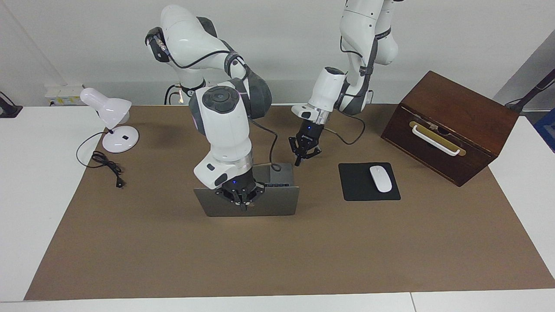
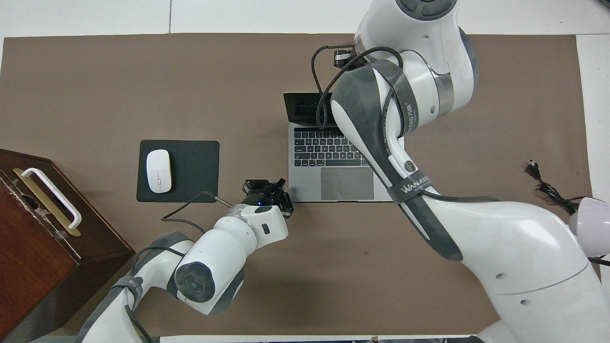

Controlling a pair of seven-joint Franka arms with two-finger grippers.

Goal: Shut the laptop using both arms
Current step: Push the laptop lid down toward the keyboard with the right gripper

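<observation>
The silver-grey laptop (image 1: pixel 277 203) stands open on the brown mat, its lid upright. The overhead view shows its keyboard deck (image 2: pixel 305 183) and dark screen (image 2: pixel 300 107). My right gripper (image 1: pixel 242 207) is shut, with its tips a little way off the outer face of the lid. In the overhead view the right arm hides it. My left gripper (image 1: pixel 297 164) is also shut and holds nothing. It hangs low over the mat beside the trackpad-side corner of the deck at the left arm's end, where the overhead view also shows the left gripper (image 2: pixel 280 185).
A black mouse pad (image 1: pixel 360 190) with a white mouse (image 1: pixel 380 178) lies beside the laptop toward the left arm's end. A wooden box (image 1: pixel 451 125) with a white handle stands past it. A white desk lamp (image 1: pixel 110 115) and its cord (image 1: pixel 106 164) sit at the right arm's end.
</observation>
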